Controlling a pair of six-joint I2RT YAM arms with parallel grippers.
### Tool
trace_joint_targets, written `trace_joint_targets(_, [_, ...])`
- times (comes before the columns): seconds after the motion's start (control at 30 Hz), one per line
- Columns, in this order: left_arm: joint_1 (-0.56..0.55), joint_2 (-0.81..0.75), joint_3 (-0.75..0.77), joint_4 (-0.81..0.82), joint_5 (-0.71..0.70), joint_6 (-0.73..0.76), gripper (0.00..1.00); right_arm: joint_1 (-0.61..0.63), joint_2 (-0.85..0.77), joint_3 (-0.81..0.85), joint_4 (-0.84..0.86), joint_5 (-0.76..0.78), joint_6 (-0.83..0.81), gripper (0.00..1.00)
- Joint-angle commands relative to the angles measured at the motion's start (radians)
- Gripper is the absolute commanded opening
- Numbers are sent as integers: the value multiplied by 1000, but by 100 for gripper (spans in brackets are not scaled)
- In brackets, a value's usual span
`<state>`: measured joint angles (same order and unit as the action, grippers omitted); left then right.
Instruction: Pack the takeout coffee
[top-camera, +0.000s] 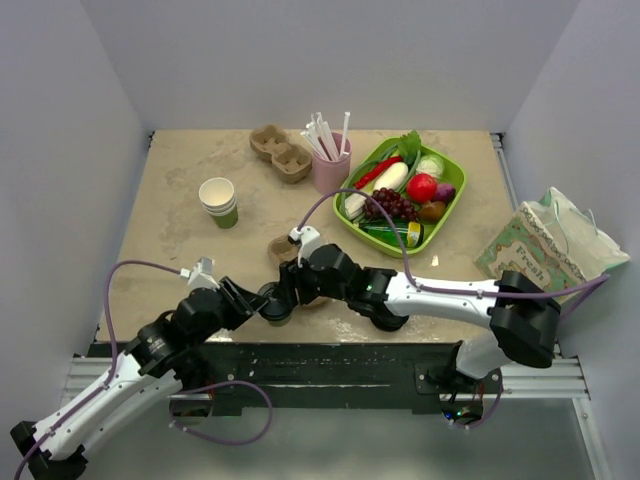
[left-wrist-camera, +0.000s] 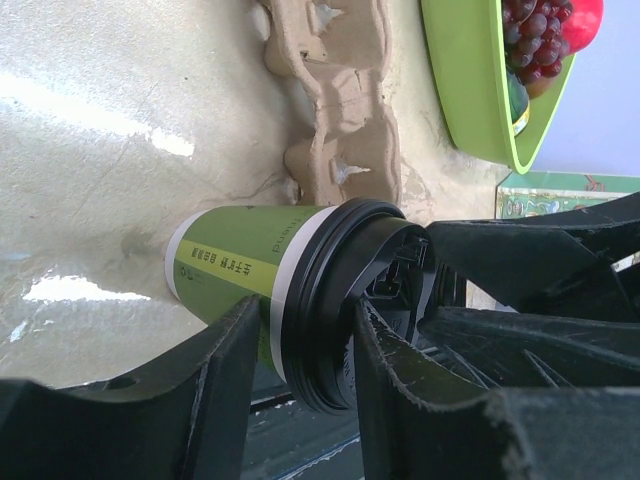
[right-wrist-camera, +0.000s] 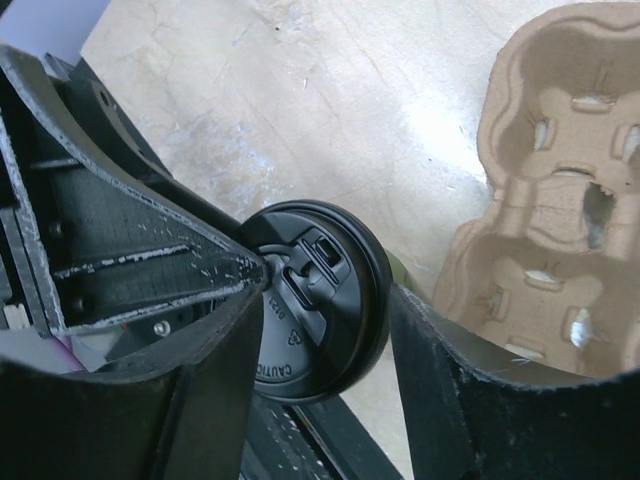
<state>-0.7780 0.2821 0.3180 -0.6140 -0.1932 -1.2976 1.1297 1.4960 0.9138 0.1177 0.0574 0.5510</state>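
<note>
- Sitting upright just beside the cardboard cup tray (left-wrist-camera: 340, 150): coffee cup (left-wrist-camera: 240, 265), lid (right-wrist-camera: 310, 260) on.
- Right gripper (right-wrist-camera: 325, 300): jaws apart, flanking the lid.
- Left gripper (left-wrist-camera: 305, 310): at the lid rim; grip cannot tell.

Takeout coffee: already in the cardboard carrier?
No, the takeout coffee sits beside the cardboard carrier, outside its pockets.

Raised letters on the black lid (right-wrist-camera: 312, 300) of the takeout coffee (left-wrist-camera: 235, 262) spell "CAUTIO", the rest hidden behind a finger, with a recycling triangle just beside them. The cup's green side carries a yellow band of small print, too fine to read. On the paper bag (top-camera: 545, 245) at the far right, "Fresh" is printed.
</note>
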Motion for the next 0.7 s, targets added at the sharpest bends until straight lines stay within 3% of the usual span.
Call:
trace_joint_targets(0.0, [2, 45, -46, -153, 21, 34, 41, -2, -60, 26, -52, 15, -77, 58])
trace_joint_targets(0.23, [2, 71, -40, -122, 38, 50, 48, -4, -80, 46, -115, 74, -37, 66])
trace_joint_targets(0.67, [2, 117, 26, -154, 124, 57, 60, -25, 69, -4, -44, -14, 107, 55])
